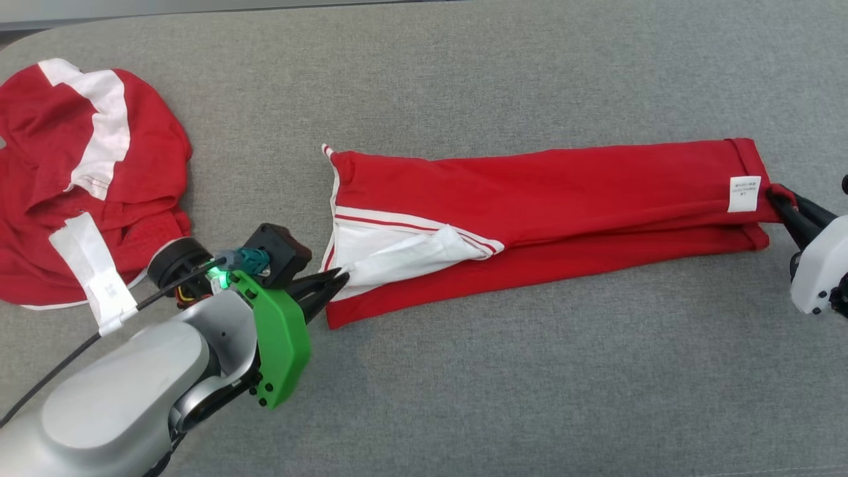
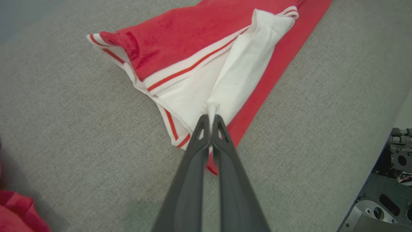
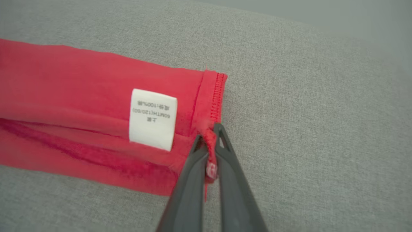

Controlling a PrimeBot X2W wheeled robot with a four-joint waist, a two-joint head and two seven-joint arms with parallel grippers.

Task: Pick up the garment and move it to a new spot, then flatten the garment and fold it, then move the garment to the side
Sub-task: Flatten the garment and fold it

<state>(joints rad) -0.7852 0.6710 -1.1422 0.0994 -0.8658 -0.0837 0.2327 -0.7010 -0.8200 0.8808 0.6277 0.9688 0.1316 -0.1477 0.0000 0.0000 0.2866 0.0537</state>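
Observation:
The garment (image 1: 550, 212) is red with white trim and lies stretched out as a long strip across the grey surface. My left gripper (image 1: 339, 277) is shut on the white fabric at its left end, and in the left wrist view that gripper (image 2: 210, 118) pinches a white fold of the garment (image 2: 193, 51). My right gripper (image 1: 776, 196) is shut on the red hem at the right end, beside a white care label (image 1: 744, 193). In the right wrist view that gripper (image 3: 209, 131) clamps the stitched hem of the garment (image 3: 80, 96), and the label (image 3: 153, 119) lies to its left.
A second red and white garment (image 1: 79, 179) lies crumpled at the far left of the grey padded surface (image 1: 503, 391). The surface's back edge runs along the top of the head view. Part of the robot's base (image 2: 386, 190) shows at the lower right of the left wrist view.

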